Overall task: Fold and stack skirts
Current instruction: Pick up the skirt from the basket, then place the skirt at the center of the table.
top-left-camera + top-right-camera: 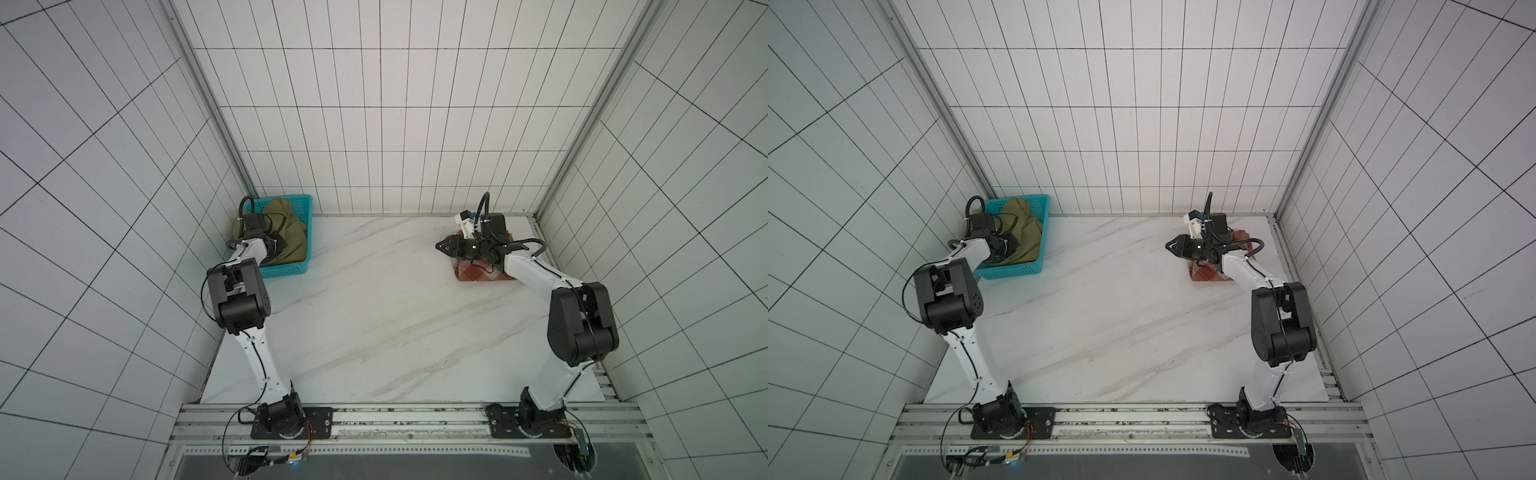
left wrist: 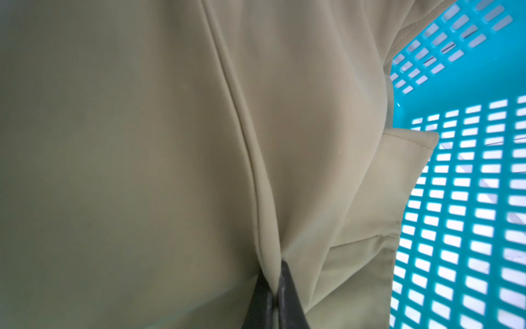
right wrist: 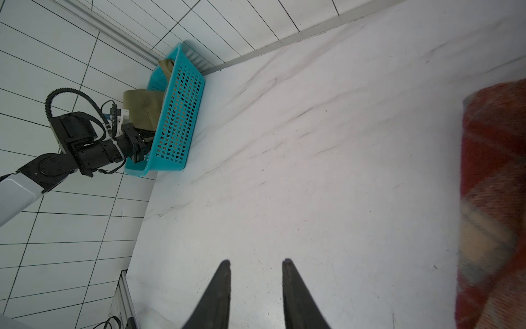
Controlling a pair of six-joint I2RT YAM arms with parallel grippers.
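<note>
- The left gripper (image 2: 274, 270) reaches into the teal basket (image 1: 286, 270) and is clenched on a ridge of the olive skirt (image 2: 142, 142). The wrist view shows the cloth pinched between its two dark fingers.
- The olive skirt lies bunched inside the basket in both top views (image 1: 1025, 237), with part of it rising above the rim at the far side.
- The basket stands in the far left corner of the marble table (image 1: 374, 311), close to the tiled walls.
- The plaid skirt (image 1: 478, 270) lies at the far right of the table as a compact, flat rectangle, well apart from the basket. The right arm's wrist partly covers it from above.
- The right gripper (image 3: 256, 261) is released: its jaws stand apart with only bare table showing between them. It points left, over the left edge of the plaid skirt (image 3: 495, 171), and holds nothing.
- The middle and near parts of the table carry neither skirt.
</note>
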